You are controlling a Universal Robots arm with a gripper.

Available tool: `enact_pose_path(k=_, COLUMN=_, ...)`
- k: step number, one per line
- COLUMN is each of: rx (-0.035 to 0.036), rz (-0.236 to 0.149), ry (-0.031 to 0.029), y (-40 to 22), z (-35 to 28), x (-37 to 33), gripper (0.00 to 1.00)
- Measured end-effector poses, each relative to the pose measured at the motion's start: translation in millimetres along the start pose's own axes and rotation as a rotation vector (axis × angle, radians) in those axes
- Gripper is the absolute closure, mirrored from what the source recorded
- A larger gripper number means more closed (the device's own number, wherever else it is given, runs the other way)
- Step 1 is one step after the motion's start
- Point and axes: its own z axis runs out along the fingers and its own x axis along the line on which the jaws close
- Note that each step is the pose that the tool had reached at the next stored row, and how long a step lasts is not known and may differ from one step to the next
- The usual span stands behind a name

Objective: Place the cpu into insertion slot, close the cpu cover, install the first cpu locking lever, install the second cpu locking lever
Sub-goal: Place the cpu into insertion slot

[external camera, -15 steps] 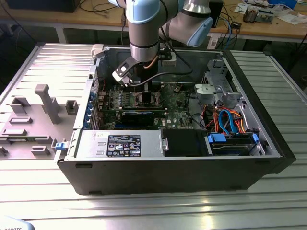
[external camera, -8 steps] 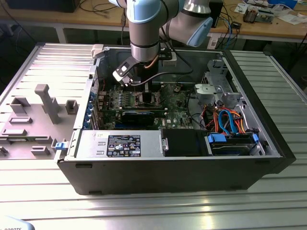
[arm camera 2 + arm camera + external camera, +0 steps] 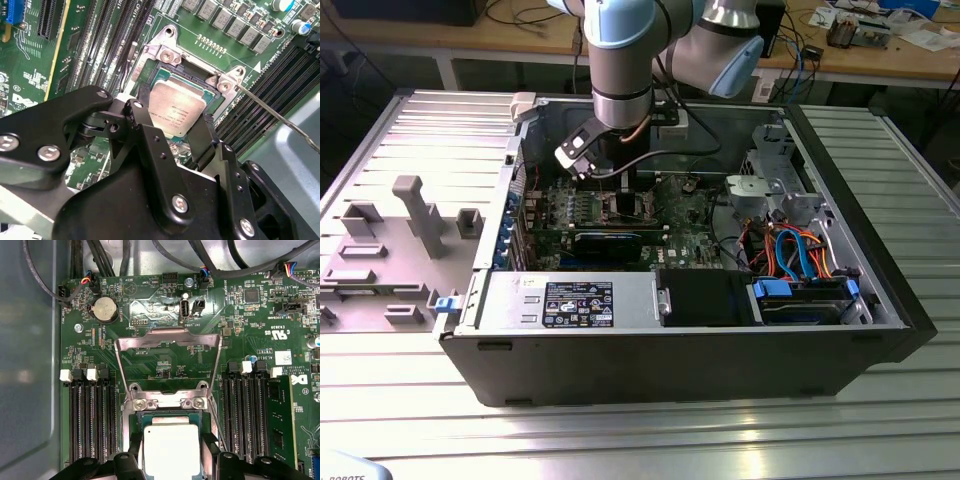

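Note:
The cpu (image 3: 171, 447) is a square chip with a dull silver top, and in the second wrist view the cpu (image 3: 177, 112) lies level over the insertion slot (image 3: 167, 52). My gripper (image 3: 171, 456) has its black fingers (image 3: 202, 135) pressed to two opposite sides of the chip. The silvery rim of the insertion slot (image 3: 167, 402) shows just beyond the chip. The cpu cover (image 3: 167, 337) is a thin metal frame swung back open, lying over the green board. A thin wire locking lever (image 3: 270, 112) sticks out unlatched beside the slot. In the exterior view my gripper (image 3: 620, 195) reaches down into the open computer case.
Long black memory slots (image 3: 92, 420) flank the socket on both sides. A long black card (image 3: 610, 240) crosses the board nearer the case front. Drive cages and orange and blue cables (image 3: 790, 250) are at the exterior view's right. Grey fixtures (image 3: 415, 215) stand on the table at its left.

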Motion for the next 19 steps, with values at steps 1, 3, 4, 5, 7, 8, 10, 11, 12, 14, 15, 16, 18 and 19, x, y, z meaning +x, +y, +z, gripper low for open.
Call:
enact_pose_path(k=1, rx=0.0, rz=0.0, ry=0.0, y=0.0, z=0.0, x=0.0, gripper=0.45)
enact_pose_path(k=3, rx=-0.0005, rz=0.0, ry=0.0017, y=0.1, z=0.4, x=0.3, gripper=0.44)
enact_pose_path(k=4, rx=-0.0005, rz=0.0, ry=0.0008, y=0.1, z=0.4, x=0.2, gripper=0.44)
enact_pose_path(k=5, rx=-0.0002, rz=0.0, ry=0.0004, y=0.0, z=0.2, x=0.1, gripper=0.38)
enact_pose_path(k=7, rx=0.0, rz=0.0, ry=0.0001, y=0.0, z=0.1, x=0.0, gripper=0.38)
enact_pose_path(k=8, rx=0.0, rz=0.0, ry=0.0, y=0.0, z=0.1, x=0.0, gripper=0.38)
enact_pose_path(k=10, rx=0.0, rz=0.0, ry=0.0, y=0.0, z=0.0, x=0.0, gripper=0.38)
enact_pose_path(k=11, rx=0.0, rz=0.0, ry=0.0001, y=0.0, z=-0.4, x=0.0, gripper=0.38)
enact_pose_path(k=12, rx=-0.0001, rz=0.001, ry=0.0004, y=0.1, z=-1.0, x=0.1, gripper=0.38)
enact_pose_path(k=14, rx=-0.0001, rz=0.005, ry=-0.0001, y=-1.0, z=-1.2, x=0.0, gripper=0.38)
enact_pose_path(k=15, rx=-0.0001, rz=0.006, ry=-0.0003, y=-1.2, z=-1.3, x=0.5, gripper=0.38)
enact_pose_path(k=16, rx=-0.0001, rz=0.007, ry=-0.0003, y=-1.1, z=-1.2, x=1.3, gripper=0.38)
enact_pose_path(k=18, rx=-0.0002, rz=0.009, ry=-0.0004, y=-1.1, z=-1.2, x=2.1, gripper=0.38)
enact_pose_path(k=19, rx=-0.0002, rz=0.009, ry=-0.0005, y=-0.8, z=-1.1, x=2.1, gripper=0.38)
